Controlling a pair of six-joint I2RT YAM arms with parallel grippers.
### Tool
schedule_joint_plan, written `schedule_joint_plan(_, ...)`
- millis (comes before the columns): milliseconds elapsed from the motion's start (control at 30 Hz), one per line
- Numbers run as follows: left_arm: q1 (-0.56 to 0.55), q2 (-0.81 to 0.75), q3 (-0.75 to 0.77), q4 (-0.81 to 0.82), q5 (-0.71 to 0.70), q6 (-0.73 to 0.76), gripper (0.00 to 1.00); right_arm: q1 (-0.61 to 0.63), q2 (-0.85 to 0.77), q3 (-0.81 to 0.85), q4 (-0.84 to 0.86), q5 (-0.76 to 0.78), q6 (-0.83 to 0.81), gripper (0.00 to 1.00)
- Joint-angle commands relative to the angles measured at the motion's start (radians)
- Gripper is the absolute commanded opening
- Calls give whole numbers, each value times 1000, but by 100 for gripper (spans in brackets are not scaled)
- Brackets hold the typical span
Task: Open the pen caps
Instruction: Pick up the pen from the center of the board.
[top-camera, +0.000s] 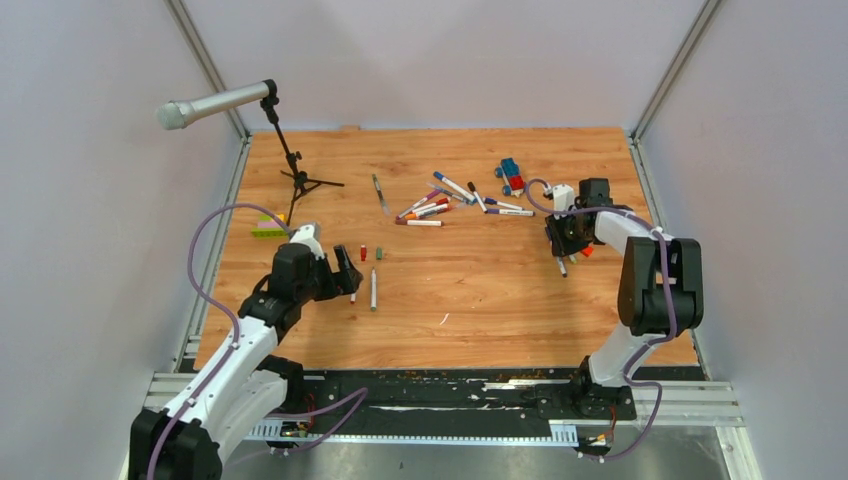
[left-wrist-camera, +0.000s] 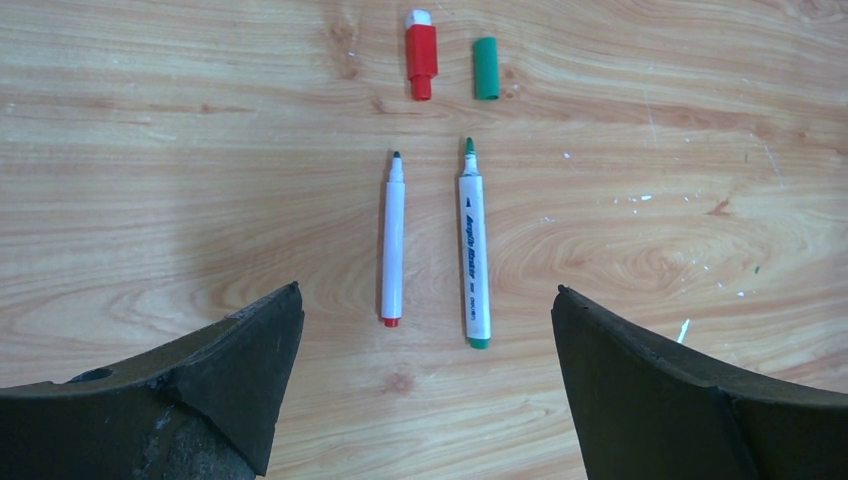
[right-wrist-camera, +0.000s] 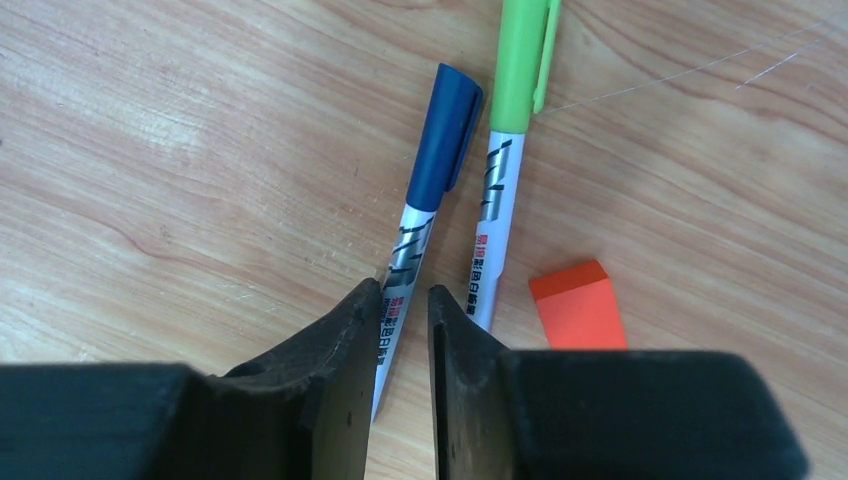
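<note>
My left gripper (top-camera: 345, 270) (left-wrist-camera: 428, 290) is open wide and empty, just short of two uncapped pens: a red-ended pen (left-wrist-camera: 393, 240) and a green pen (left-wrist-camera: 474, 250). Their red cap (left-wrist-camera: 421, 58) and green cap (left-wrist-camera: 485, 68) lie loose beyond them. My right gripper (top-camera: 562, 245) (right-wrist-camera: 405, 290) stands low over a blue-capped pen (right-wrist-camera: 425, 200). Its jaws are a narrow gap apart around the barrel, which lies on the table and runs under the left finger. A lime-capped pen (right-wrist-camera: 500, 200) lies beside it. More capped pens (top-camera: 450, 200) lie in a pile at the back.
An orange block (right-wrist-camera: 578, 315) lies right of the lime-capped pen. A blue-and-red toy car (top-camera: 512, 176) sits behind the pile. A microphone stand (top-camera: 295, 175) and a green-yellow brick bar (top-camera: 268, 229) are at the back left. A lone pen (top-camera: 380, 193) lies mid-back.
</note>
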Motion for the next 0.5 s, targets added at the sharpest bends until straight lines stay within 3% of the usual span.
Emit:
schedule_joint_plan(0, 7, -23, -15, 42, 64, -24, 100, 11, 25, 38, -11, 24, 5, 23)
schedule_joint_plan(133, 7, -44, -45, 111, 163, -53, 100, 15, 51, 44, -28, 36, -2, 13)
schedule_joint_plan(267, 7, -87, -109, 287, 298, -170, 100, 15, 53, 52, -49, 27, -6, 1)
schedule_joint_plan(467, -9, -122, -209, 612, 384, -400, 100, 12, -33, 61, -111, -147, -14, 0)
